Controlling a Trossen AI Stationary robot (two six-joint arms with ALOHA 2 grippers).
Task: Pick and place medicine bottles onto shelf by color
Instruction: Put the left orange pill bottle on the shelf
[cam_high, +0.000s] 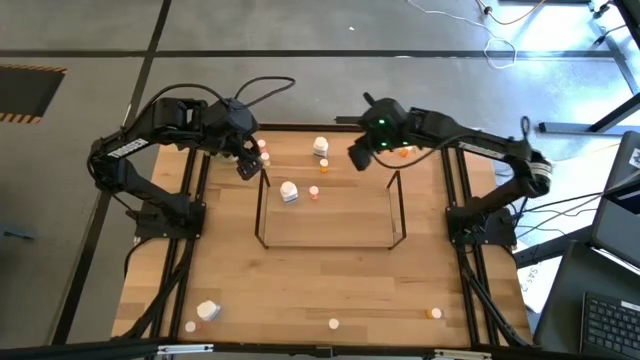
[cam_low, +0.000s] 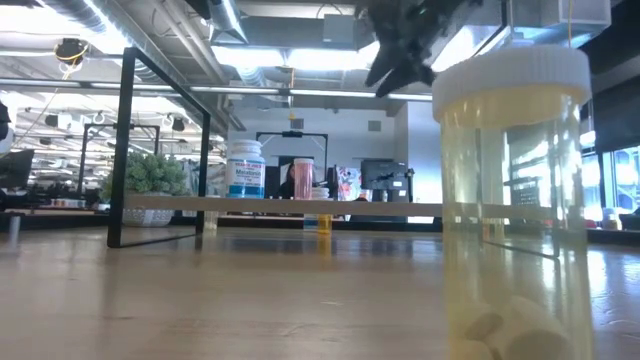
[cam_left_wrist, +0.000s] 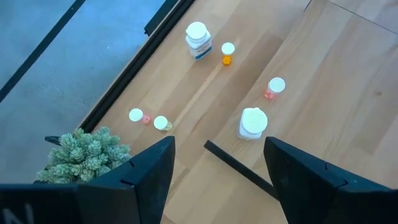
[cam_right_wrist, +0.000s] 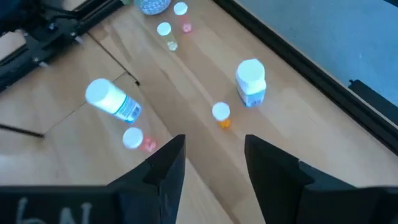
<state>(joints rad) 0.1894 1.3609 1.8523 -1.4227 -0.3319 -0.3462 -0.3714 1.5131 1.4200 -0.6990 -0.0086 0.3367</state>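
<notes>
Nearest bottle: a clear yellowish plastic vial (cam_low: 514, 200) with a ribbed white cap fills the right of the low view, round white pills showing at its bottom.
Table: pale wood planks (cam_high: 300, 285) with a visible grain, inside a black metal frame.
Shelf: a thin black wire rack (cam_high: 330, 210) with a light wood board, standing mid-table between the two arms; its upright end loops are slim and square-cornered.
On the shelf: a white bottle with a blue label (cam_low: 245, 168) and a pink vial (cam_low: 302, 178) stand on the board in the low view.
Far-edge bottles: another large white bottle (cam_high: 320, 147) with an orange-bodied small one (cam_high: 324, 164) just beside it, near the table's far edge; two tiny white-capped vials (cam_left_wrist: 148, 119) next to a round green plant (cam_left_wrist: 84, 155).
Near-edge bottles: a large white one (cam_high: 208, 311) and small ones scattered along the front edge, well apart from both arms.
Left gripper: (cam_high: 246, 165) hangs above the shelf's left far corner, fingers (cam_left_wrist: 149, 177) spread, nothing between them; the white bottle on the board lies just ahead of it.
Right gripper: (cam_high: 358, 155) hangs above the far edge by the shelf's right far corner, fingers (cam_right_wrist: 163, 171) parted, empty; the far-edge white bottle and its orange neighbour sit just ahead of it.
</notes>
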